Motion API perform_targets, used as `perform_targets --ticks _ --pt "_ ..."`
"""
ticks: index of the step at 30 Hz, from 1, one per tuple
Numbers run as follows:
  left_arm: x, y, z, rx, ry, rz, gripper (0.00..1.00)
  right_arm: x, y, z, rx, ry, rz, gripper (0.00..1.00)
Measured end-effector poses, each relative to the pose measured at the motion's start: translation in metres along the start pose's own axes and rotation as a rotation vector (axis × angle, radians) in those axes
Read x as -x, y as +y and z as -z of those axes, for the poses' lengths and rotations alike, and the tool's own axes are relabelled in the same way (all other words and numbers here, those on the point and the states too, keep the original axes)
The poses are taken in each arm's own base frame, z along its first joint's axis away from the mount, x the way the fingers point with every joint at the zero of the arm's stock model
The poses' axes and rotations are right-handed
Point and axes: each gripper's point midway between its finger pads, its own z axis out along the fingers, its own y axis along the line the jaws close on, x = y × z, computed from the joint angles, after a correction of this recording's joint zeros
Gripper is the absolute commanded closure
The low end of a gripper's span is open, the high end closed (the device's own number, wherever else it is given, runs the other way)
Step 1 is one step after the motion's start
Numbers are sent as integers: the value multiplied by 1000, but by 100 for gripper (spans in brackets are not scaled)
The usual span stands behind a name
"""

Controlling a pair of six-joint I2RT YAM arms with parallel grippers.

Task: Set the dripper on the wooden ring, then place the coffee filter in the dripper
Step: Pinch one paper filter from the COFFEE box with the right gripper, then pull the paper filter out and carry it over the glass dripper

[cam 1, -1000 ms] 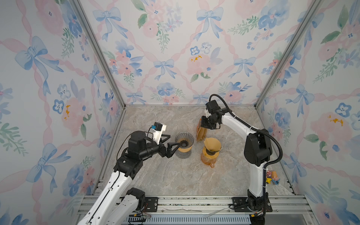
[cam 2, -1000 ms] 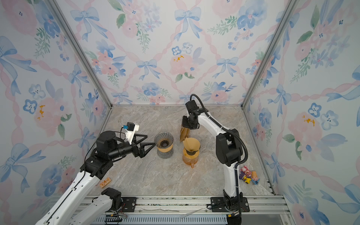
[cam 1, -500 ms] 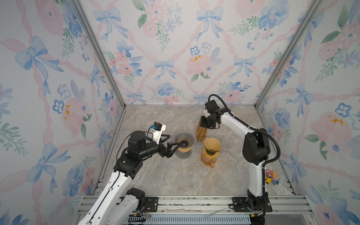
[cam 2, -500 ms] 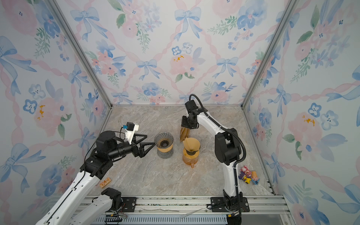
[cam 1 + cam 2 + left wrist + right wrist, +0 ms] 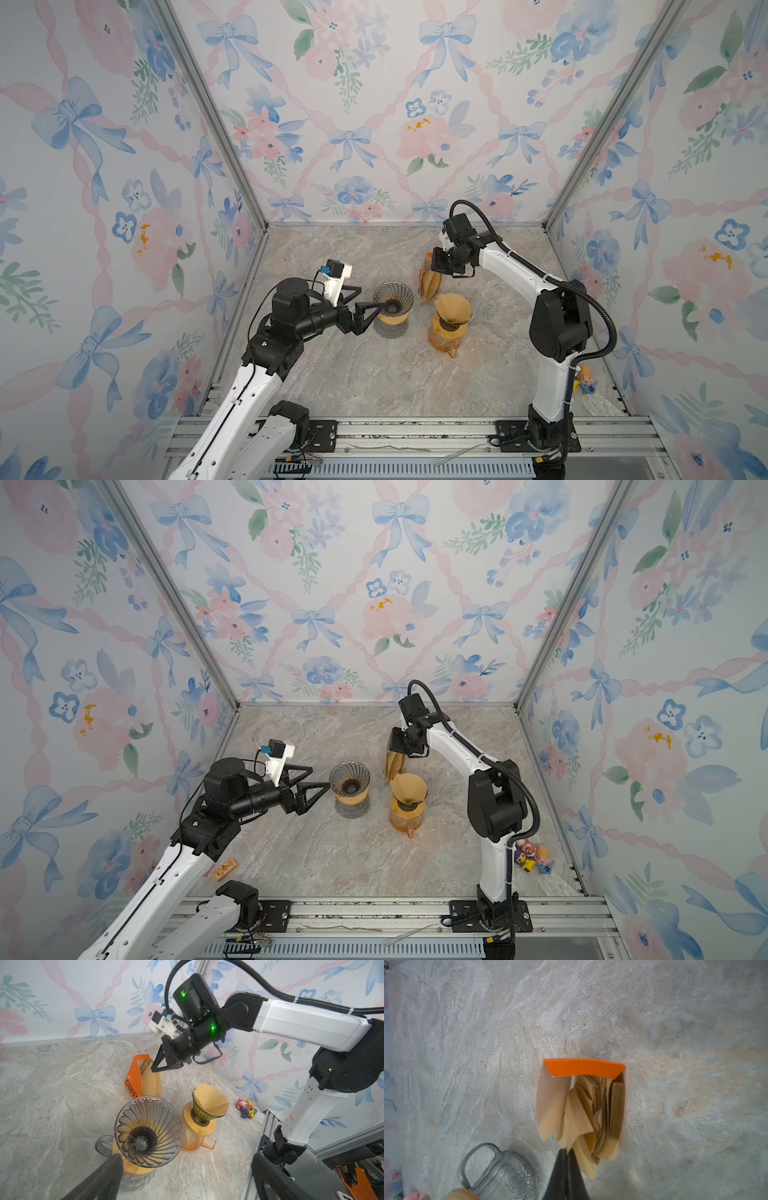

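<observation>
The empty ribbed glass dripper (image 5: 392, 297) (image 5: 349, 779) (image 5: 148, 1130) sits on a wooden collar over a grey glass carafe (image 5: 508, 1174). My left gripper (image 5: 371, 298) (image 5: 321, 777) (image 5: 186, 1157) is open at the dripper's left, one finger close to the collar. An orange holder (image 5: 135, 1076) (image 5: 583, 1068) behind the dripper stands full of brown filters (image 5: 428, 286) (image 5: 392, 766). My right gripper (image 5: 434, 270) (image 5: 397, 752) (image 5: 153, 1069) (image 5: 567, 1150) points down at it. It is shut on the edge of one coffee filter (image 5: 576, 1120), which sticks out of the stack.
A second dripper (image 5: 453, 309) (image 5: 409, 789) (image 5: 209, 1101), lined with a filter, stands on an orange carafe right of the glass one. Small toys (image 5: 586, 380) (image 5: 532, 856) lie by the right arm's base. A small orange item (image 5: 224, 868) lies near the left wall.
The right arm has shifted slightly at the filter holder. The left arm and the two drippers have not moved.
</observation>
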Motion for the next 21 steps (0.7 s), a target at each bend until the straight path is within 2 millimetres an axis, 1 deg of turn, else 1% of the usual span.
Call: perform_targets --ticks 8,16,21 --pt "-1 2 -1 -5 8 10 2 6 3 12 3 -35 27 100" --pt "-4 4 -6 -18 24 35 2 20 16 46 38 -114 70 100" --pt "-2 7 -4 -16 15 38 2 27 21 61 53 -156 94 100"
